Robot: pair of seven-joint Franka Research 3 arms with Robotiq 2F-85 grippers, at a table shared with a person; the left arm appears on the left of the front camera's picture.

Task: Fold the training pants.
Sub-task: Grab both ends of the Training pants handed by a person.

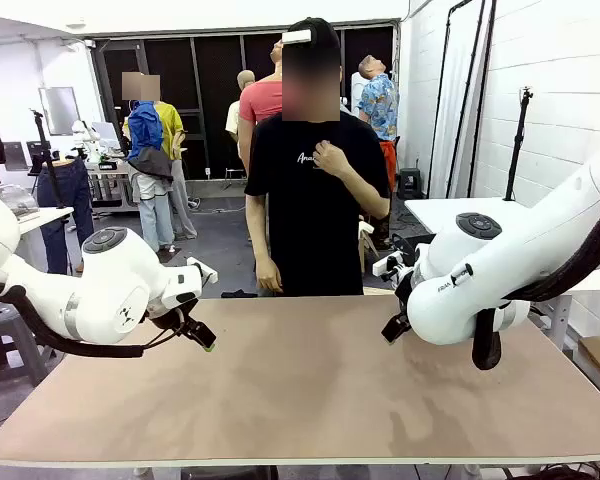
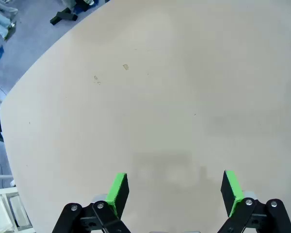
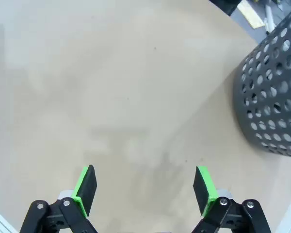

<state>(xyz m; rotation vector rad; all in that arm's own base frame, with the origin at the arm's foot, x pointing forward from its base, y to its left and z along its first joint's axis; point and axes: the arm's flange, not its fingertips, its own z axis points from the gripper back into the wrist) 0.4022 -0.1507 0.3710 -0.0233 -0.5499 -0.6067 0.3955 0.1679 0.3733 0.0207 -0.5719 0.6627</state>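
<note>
In the front view the left gripper (image 1: 204, 340) hung at the left of the frame, just above the tan table (image 1: 310, 400), its green-tipped fingers slanting down toward the middle. The right gripper (image 1: 391, 330) hung at the right of centre, also just above the tabletop, tilted inward toward the other. The two were well apart, with bare tabletop between them.

A person (image 1: 315, 200) in a black T-shirt stood at the far edge of the table, in the upper middle of the frame. One hand (image 1: 332, 158) was raised to the chest; the other (image 1: 268, 274) hung beside the hip, near the table's far edge.

In the left wrist view the left gripper (image 2: 175, 188) rose from the bottom edge with its jaws spread wide and nothing between them. Its green pads (image 2: 118, 192) stood over plain tabletop (image 2: 160, 87), which carried a few small marks in the upper left. Blue-grey floor (image 2: 19, 43) showed past the table edge at the upper left corner.

In the right wrist view the right gripper (image 3: 145, 187) likewise stood with its jaws wide apart, holding nothing, its green pads (image 3: 85, 188) over the tabletop (image 3: 87, 73). A dark grey perforated basket (image 3: 274, 92) stood at the right side of that frame, on the table near its edge and apart from the fingers.
</note>
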